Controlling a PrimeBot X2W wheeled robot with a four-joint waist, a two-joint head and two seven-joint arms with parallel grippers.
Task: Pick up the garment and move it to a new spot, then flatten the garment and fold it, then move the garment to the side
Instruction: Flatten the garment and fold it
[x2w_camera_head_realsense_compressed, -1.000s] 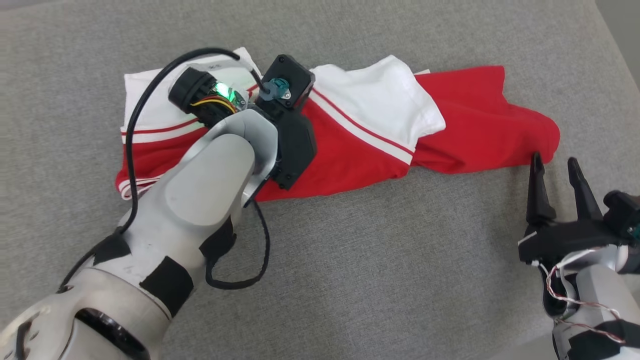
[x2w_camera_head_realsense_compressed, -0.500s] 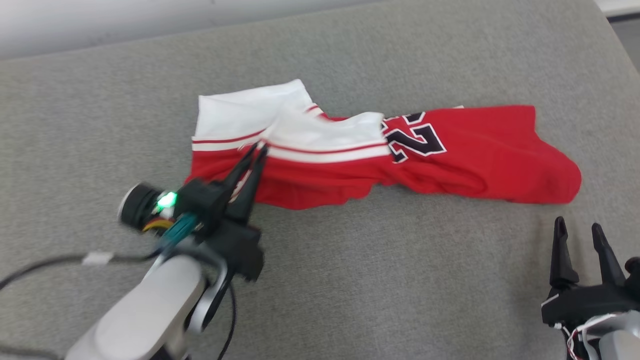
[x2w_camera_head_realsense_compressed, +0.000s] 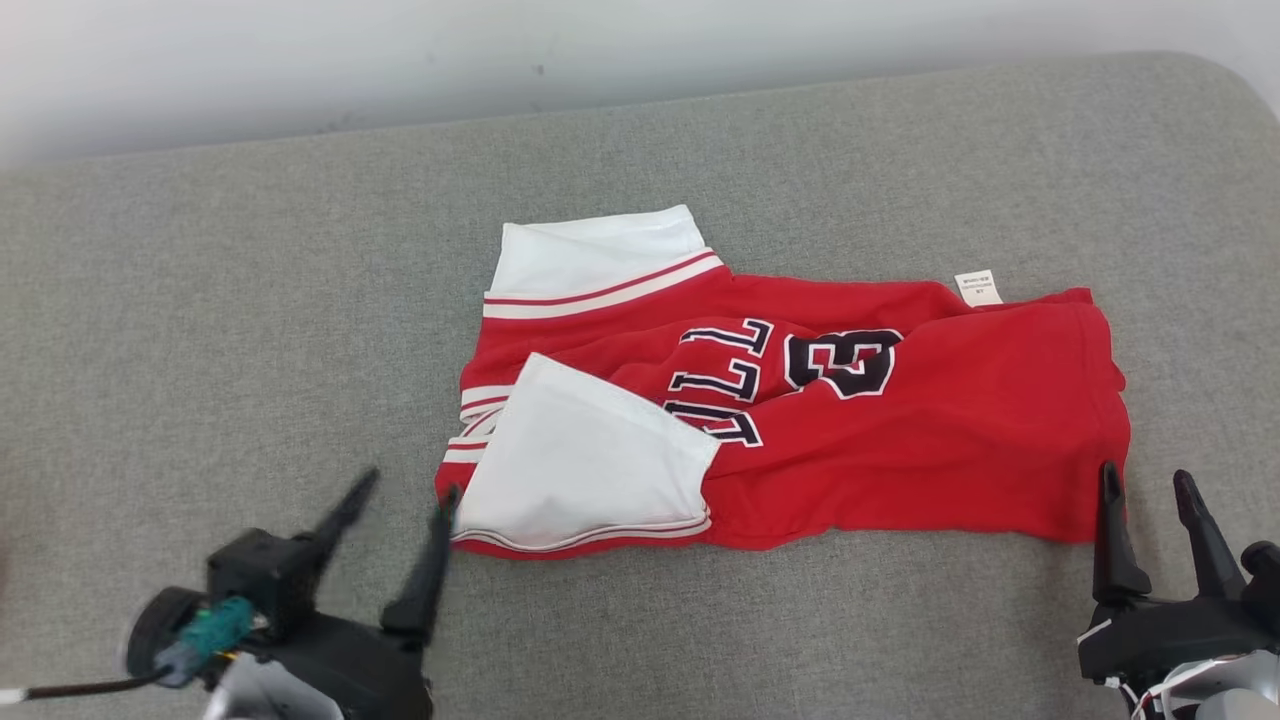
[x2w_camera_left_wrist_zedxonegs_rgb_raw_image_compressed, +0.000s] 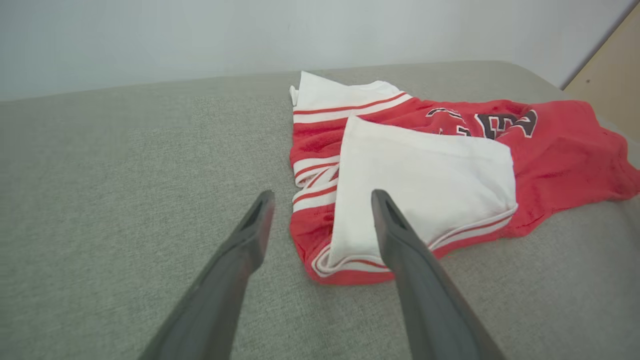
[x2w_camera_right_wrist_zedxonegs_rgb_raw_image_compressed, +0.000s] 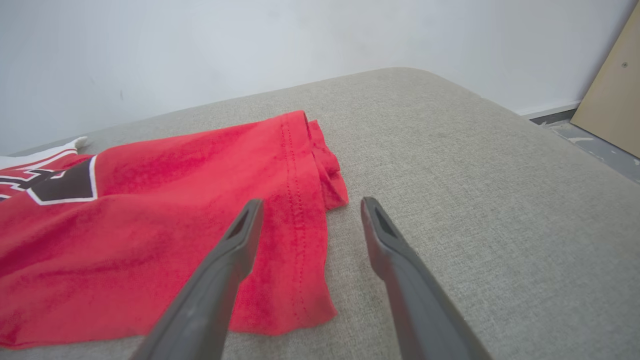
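Left hand (x2w_camera_head_realsense_compressed: 410, 482) spread wide, empty, just beside white sleeve (x2w_camera_head_realsense_compressed: 580, 470) of garment (x2w_camera_head_realsense_compressed: 900, 440). Right hand (x2w_camera_head_realsense_compressed: 1143, 470) wide, empty, at garment's red hem (x2w_camera_head_realsense_compressed: 1105, 400). Garment lay rumpled on grey cushion (x2w_camera_head_realsense_compressed: 250, 300). Judged light, limp, grippy knit; pinch hem corners.

The red garment (x2w_camera_head_realsense_compressed: 950, 440) bears a black number beside partly hidden letters.

Your left gripper (x2w_camera_head_realsense_compressed: 411, 484) lets go of the garment (x2w_camera_head_realsense_compressed: 900, 440), fingers (x2w_camera_left_wrist_zedxonegs_rgb_raw_image_compressed: 400, 250) now spread and drawn back, white sleeve (x2w_camera_head_realsense_compressed: 580, 470) folded over red.
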